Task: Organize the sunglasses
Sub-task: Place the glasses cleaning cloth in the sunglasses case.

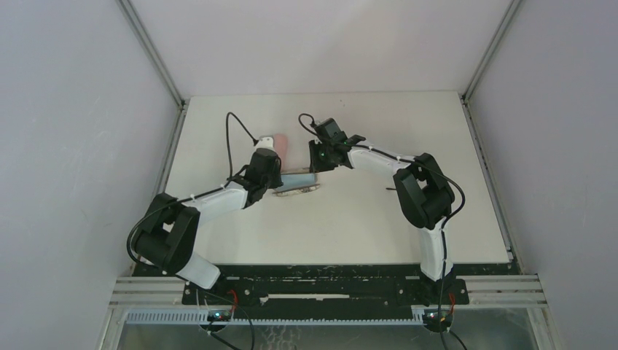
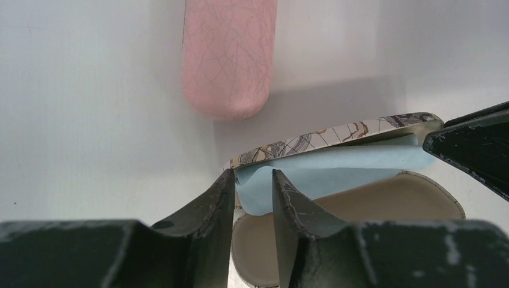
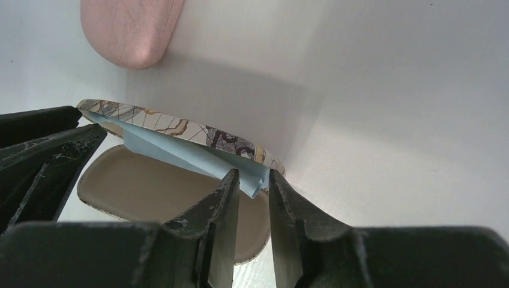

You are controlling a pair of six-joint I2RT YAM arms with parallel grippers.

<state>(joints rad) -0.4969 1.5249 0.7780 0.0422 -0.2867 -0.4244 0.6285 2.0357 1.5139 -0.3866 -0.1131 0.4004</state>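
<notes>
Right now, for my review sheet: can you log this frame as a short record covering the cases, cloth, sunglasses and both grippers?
open case: grey-patterned oblong case, lid raised, beige lining showing
cloth: folded light-blue cloth, lying between lid and base
pink case: pink oblong case, closed, beyond the open case, apart from it
sunglasses: not visible in any view
left gripper: jaws slightly apart around one cloth end
right gripper: jaws slightly apart around the other end

We held our left arm [image 1: 211, 198] and right arm [image 1: 386, 162] stretched forward and bent inward, wrists low and facing each other. The jaws of our left gripper [image 2: 252, 179] stood slightly apart. Those of our right gripper [image 3: 251, 179] showed the same narrow gap.
</notes>
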